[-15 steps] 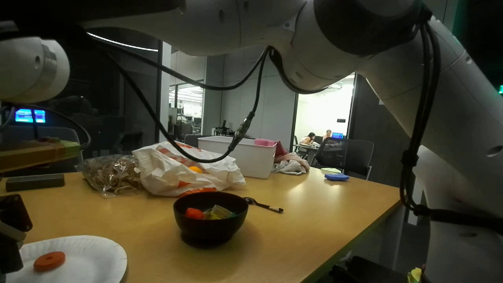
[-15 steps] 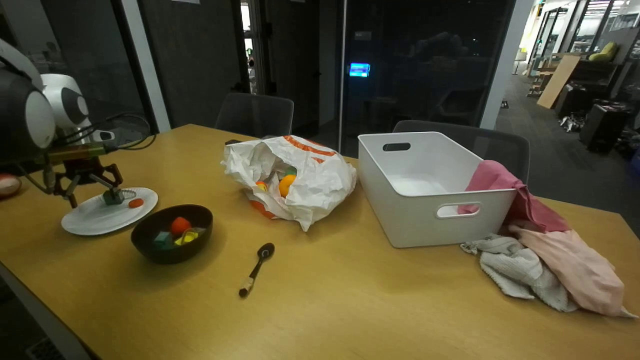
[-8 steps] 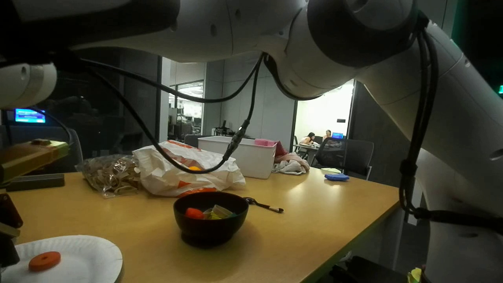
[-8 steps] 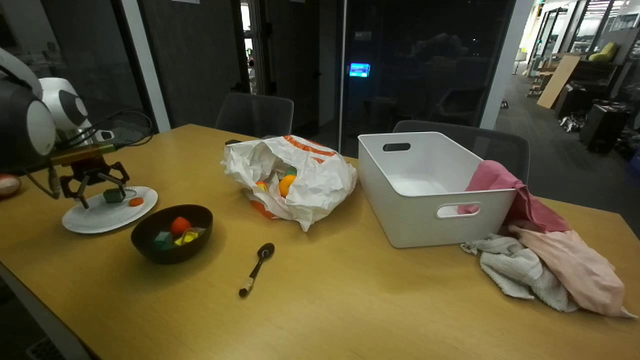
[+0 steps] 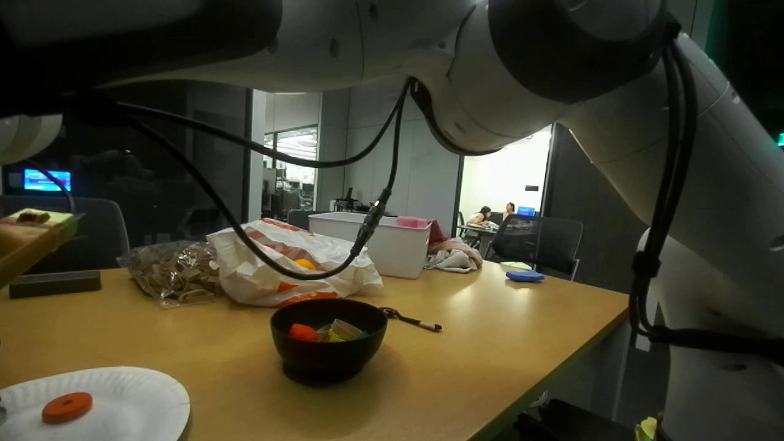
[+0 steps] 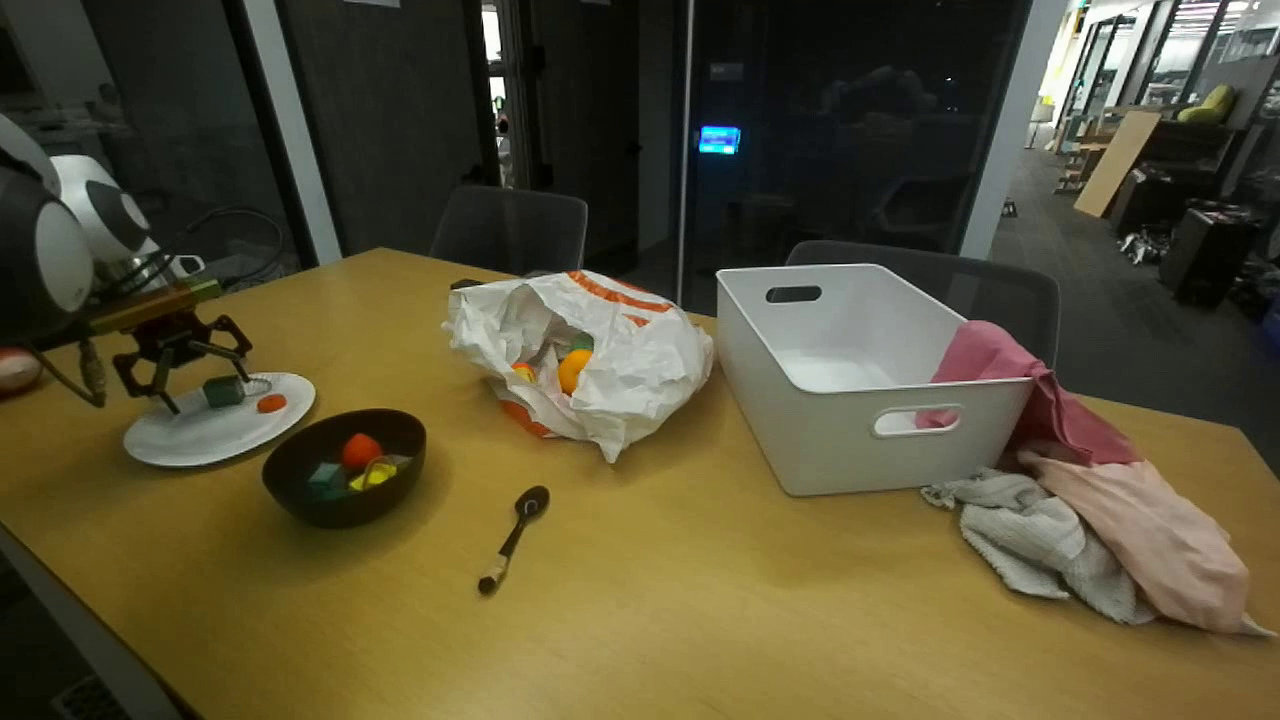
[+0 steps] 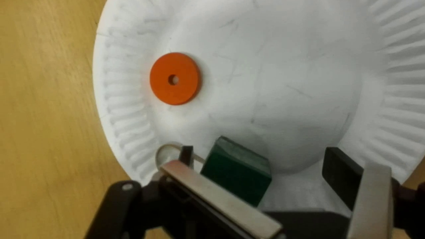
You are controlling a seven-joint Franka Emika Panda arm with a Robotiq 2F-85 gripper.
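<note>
My spread gripper (image 7: pixel 264 166) straddles the green block (image 7: pixel 235 174) at six o'clock on the plate (image 7: pixel 298 66) in the wrist view, that grasp not yet made, with the orange disc (image 7: pixel 184 74) at nine and coloured pieces (image 6: pixel 360 452) already in the bowl (image 6: pixel 335 514).

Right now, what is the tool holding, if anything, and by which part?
Nothing: the tool stands open, with a gap beside the dark green rectangular block on the round white paper plate.

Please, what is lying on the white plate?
On the white plate lie an orange disc, a green block and a pale round item. In the wrist view, the open gripper covers part of the block, round item and rim.
</note>
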